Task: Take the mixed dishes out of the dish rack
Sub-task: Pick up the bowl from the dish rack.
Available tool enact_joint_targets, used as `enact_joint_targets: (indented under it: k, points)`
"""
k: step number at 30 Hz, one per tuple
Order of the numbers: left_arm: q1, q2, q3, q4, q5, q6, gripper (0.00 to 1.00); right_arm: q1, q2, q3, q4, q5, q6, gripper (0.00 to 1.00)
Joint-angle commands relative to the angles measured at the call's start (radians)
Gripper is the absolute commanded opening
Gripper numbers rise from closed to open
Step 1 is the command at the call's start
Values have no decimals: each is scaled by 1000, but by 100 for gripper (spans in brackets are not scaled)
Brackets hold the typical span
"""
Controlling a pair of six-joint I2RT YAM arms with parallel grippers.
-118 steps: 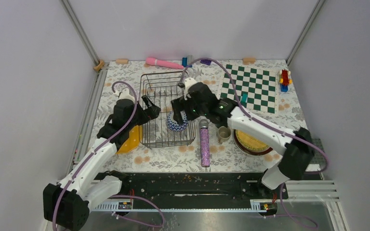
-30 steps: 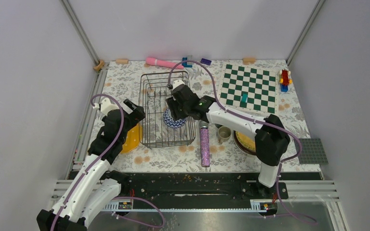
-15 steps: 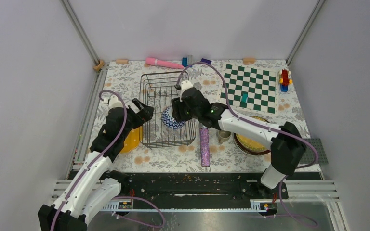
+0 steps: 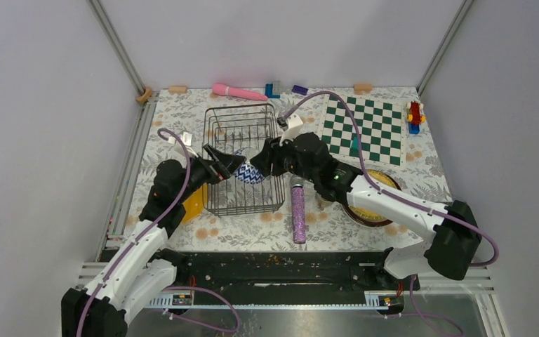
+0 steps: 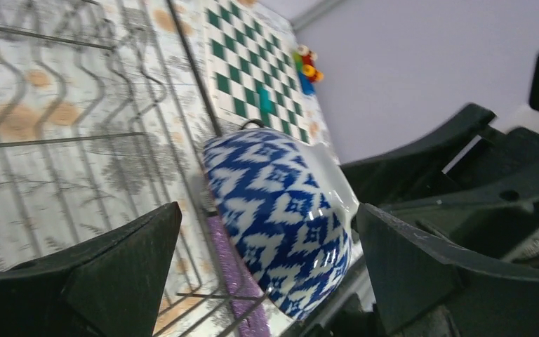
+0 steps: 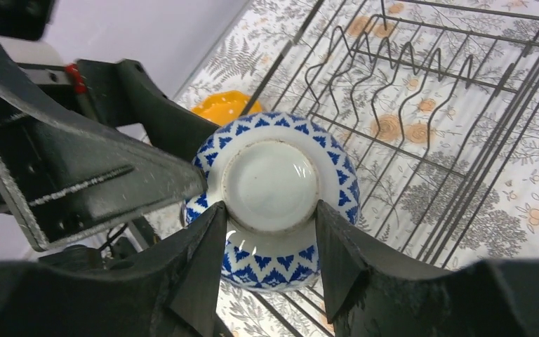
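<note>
Fingers of the right claw (image 6: 268, 210), half spread, pinch the blue-and-white patterned bowl (image 6: 270, 175) by its white base, tipped sideways just above the dish rack (image 4: 242, 199), while the left claw (image 5: 267, 217) gapes wide either side of it.

One black wire dish rack (image 4: 228, 193), one blue-and-white patterned bowl (image 4: 251, 174), one glittery purple cylinder (image 4: 298, 210), one green-and-white checkered board (image 4: 375, 130).
</note>
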Motion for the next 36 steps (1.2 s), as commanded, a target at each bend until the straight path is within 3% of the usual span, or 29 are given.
enact_joint_targets:
  k: [1,4,6,15,16,21,27,32,36]
  points:
    - [3,22,-49,317,216,-100,98,6,-85,-18,177,-50,57,0]
    - [3,52,-82,469,290,-177,94,6,-105,-41,214,-61,83,0]
    - [3,78,-94,553,325,-228,85,6,-111,-53,241,-71,100,0]
    - [3,266,-95,942,406,-505,5,6,-65,-56,275,-122,160,0]
    - [4,293,-92,1008,413,-541,0,6,-59,-61,278,-122,164,0]
    - [3,431,-84,1260,428,-681,0,5,-51,-73,254,-94,162,0]
    - [2,486,-58,1217,437,-638,0,6,-127,-112,227,-10,105,6]
    - [1,438,-37,1015,431,-512,0,4,-188,-166,203,78,55,23]
    - [-13,315,31,583,361,-279,0,4,-244,-221,204,139,5,38]
